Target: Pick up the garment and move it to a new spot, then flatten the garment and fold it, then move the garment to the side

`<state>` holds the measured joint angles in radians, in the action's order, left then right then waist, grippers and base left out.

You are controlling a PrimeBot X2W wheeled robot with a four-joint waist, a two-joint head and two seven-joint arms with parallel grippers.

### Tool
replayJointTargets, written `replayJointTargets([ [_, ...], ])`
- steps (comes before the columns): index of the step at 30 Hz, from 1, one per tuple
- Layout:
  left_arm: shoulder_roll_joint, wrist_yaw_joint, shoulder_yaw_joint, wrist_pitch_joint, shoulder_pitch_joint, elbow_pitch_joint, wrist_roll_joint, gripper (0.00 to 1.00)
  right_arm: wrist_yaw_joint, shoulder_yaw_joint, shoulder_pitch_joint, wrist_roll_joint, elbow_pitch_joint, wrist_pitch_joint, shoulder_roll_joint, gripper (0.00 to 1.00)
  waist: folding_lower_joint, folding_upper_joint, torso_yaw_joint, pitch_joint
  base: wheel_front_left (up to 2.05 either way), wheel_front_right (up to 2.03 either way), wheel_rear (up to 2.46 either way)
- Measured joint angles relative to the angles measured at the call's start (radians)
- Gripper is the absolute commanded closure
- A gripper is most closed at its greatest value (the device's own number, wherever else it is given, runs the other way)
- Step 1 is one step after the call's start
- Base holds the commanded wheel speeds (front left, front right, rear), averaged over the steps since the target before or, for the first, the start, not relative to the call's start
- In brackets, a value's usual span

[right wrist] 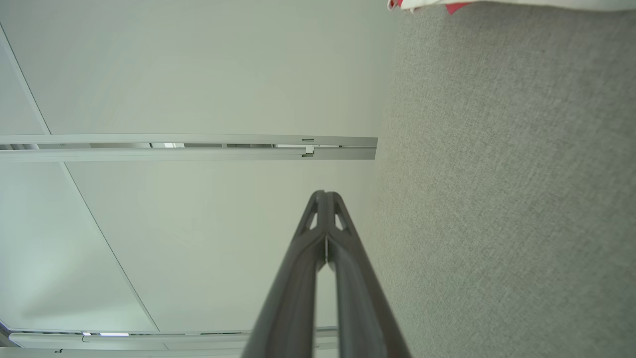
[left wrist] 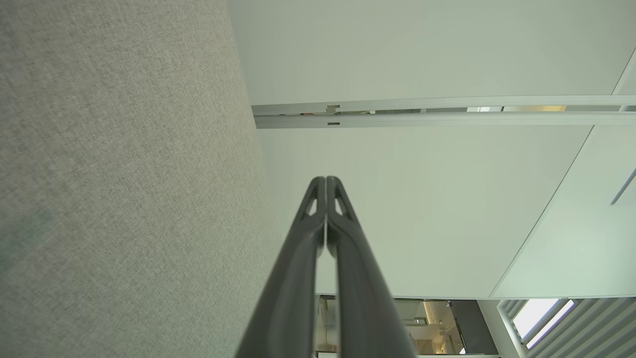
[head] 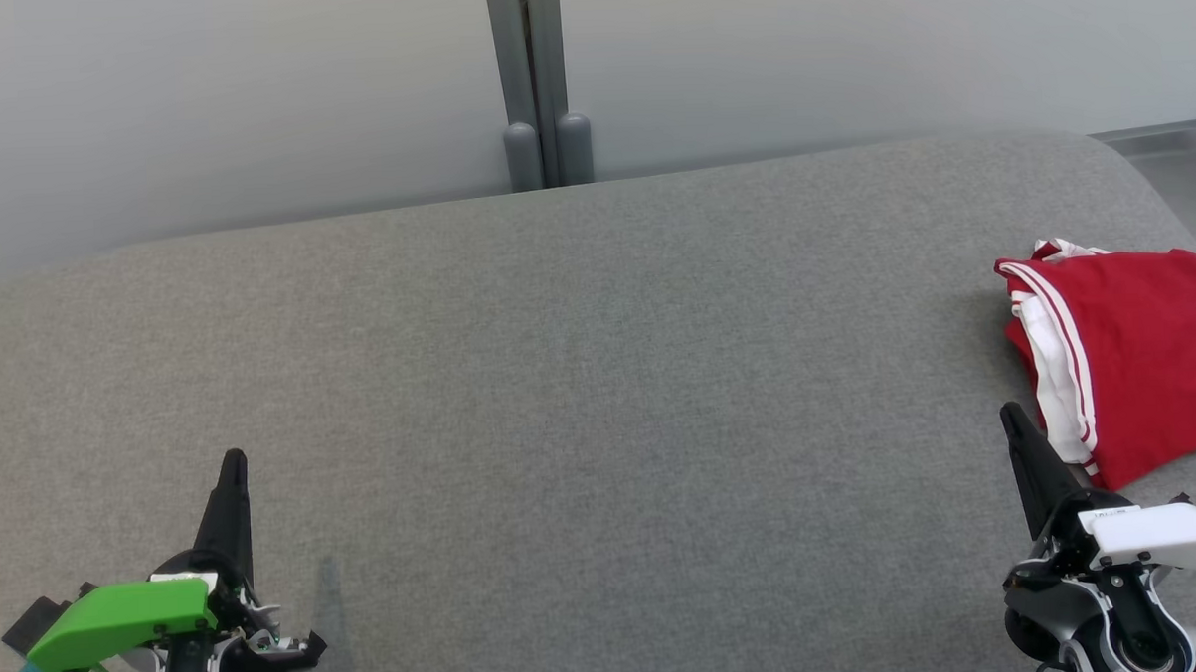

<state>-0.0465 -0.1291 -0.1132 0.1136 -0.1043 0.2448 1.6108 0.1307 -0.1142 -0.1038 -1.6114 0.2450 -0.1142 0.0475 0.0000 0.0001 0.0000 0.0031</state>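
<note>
At the lower left of the head view, the left gripper (head: 232,466), its two long dark fingers under a bright green plastic cover (head: 120,616), is clenched with nothing between the fingers. It points up over the wide grey fabric-covered worktop (head: 580,376). In the left wrist view the same gripper (left wrist: 326,182) has its fingertips pressed together, with the grey cloth to one side and a pale wall (left wrist: 422,59) behind.

Beyond the worktop's far edge, near the middle, a grey metal post (head: 537,79) stands against the pale wall.

At the lower right, the right gripper (head: 1011,419) with its white housing (head: 1157,535) is likewise clenched and empty, its tips meeting in the right wrist view (right wrist: 324,195).

The folded red garment with white stripes and white lining (head: 1141,357) lies at the worktop's far right edge, just beside the right gripper and apart from it.
</note>
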Motion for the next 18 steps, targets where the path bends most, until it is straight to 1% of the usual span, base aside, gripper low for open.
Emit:
replayJointTargets([
  [18,0.0,0.0,0.0,0.0,0.0,0.0,0.0,1.0,0.0,0.0,0.0,0.0,0.0,0.0,0.0,1.0,0.0,0.0,0.0,0.0,0.0,0.0,0.0],
])
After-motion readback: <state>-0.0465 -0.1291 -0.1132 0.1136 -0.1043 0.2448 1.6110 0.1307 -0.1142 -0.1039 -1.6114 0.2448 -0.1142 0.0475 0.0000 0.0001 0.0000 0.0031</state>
